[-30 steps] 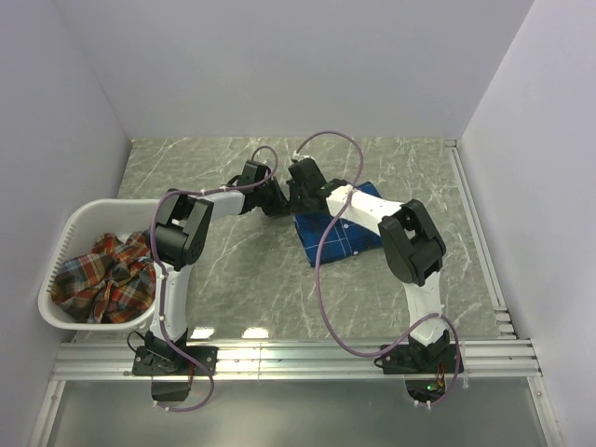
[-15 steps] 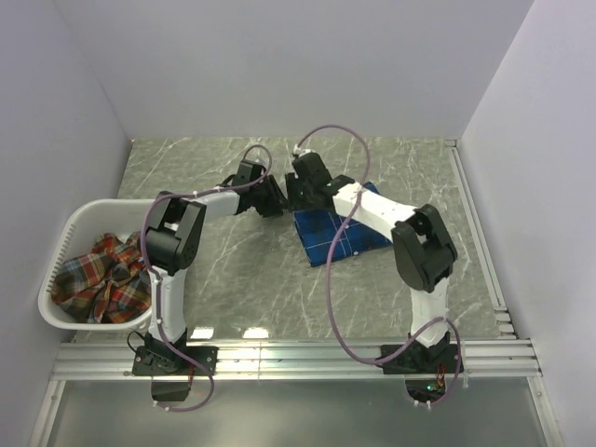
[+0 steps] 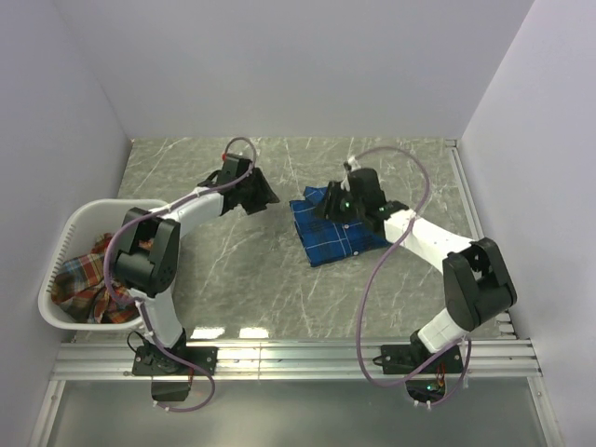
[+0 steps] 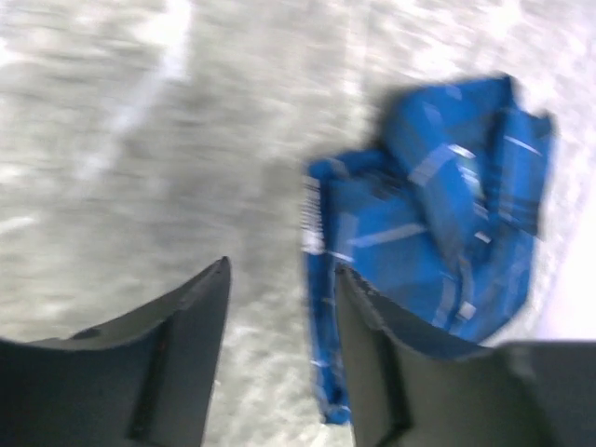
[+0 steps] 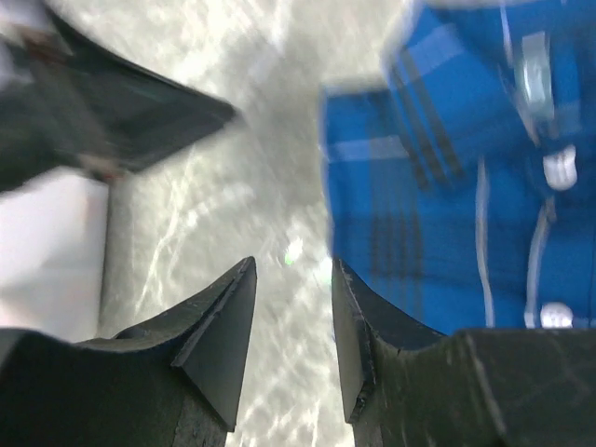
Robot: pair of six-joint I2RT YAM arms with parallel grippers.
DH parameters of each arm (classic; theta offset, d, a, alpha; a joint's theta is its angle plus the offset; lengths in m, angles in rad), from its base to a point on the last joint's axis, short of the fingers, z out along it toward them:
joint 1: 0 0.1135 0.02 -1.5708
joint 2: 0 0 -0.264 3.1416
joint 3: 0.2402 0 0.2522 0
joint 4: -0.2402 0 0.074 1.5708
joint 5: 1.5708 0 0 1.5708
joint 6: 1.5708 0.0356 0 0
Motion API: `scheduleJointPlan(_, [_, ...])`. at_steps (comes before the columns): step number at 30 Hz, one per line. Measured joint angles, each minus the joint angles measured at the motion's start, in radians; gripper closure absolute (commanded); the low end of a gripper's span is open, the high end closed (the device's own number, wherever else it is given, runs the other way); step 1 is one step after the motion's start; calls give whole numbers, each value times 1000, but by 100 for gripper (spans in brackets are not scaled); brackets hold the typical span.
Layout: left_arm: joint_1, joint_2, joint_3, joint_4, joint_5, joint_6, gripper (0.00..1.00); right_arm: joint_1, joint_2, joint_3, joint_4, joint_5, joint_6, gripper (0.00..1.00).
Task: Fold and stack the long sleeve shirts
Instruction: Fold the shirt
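Note:
A royal blue plaid shirt [image 3: 337,235] lies folded in a compact bundle on the marble table, also seen in the left wrist view [image 4: 438,223] and the right wrist view [image 5: 447,214]. My left gripper [image 3: 268,194] [image 4: 279,279] is open and empty, hovering just left of the bundle. Over the bundle's upper left edge my right gripper [image 3: 324,207] [image 5: 291,270] stands open with only table between its fingers. A red-orange plaid shirt [image 3: 88,277] lies crumpled in the white basket [image 3: 76,222] at the left.
The basket stands at the table's left edge beside the left arm's base. Purple cables loop above both arms. White walls close in the table on three sides, and a metal rail [image 3: 298,358] runs along the near edge.
Both grippers have opened and let go of the blue shirt. They have drawn apart: the left arm back to the left, the right arm to the right. The shirt rests on the table.

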Motion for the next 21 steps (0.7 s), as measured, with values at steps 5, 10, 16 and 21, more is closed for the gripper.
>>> scheduleJointPlan(5, [-91, -4, 80, -2, 26, -14, 71, -19, -9, -188, 83, -135, 90, 55])
scheduleJointPlan(10, [-172, 85, 187, 44, 63, -23, 88, -19, 24, -233, 167, -246, 129, 55])
scheduleJointPlan(16, [-179, 233, 194, 63, 84, -26, 99, -21, 177, -233, 206, -337, 145, 55])
scheduleJointPlan(21, [-162, 310, 209, 81, 104, -39, 100, -24, 209, -233, 179, -361, 143, 55])
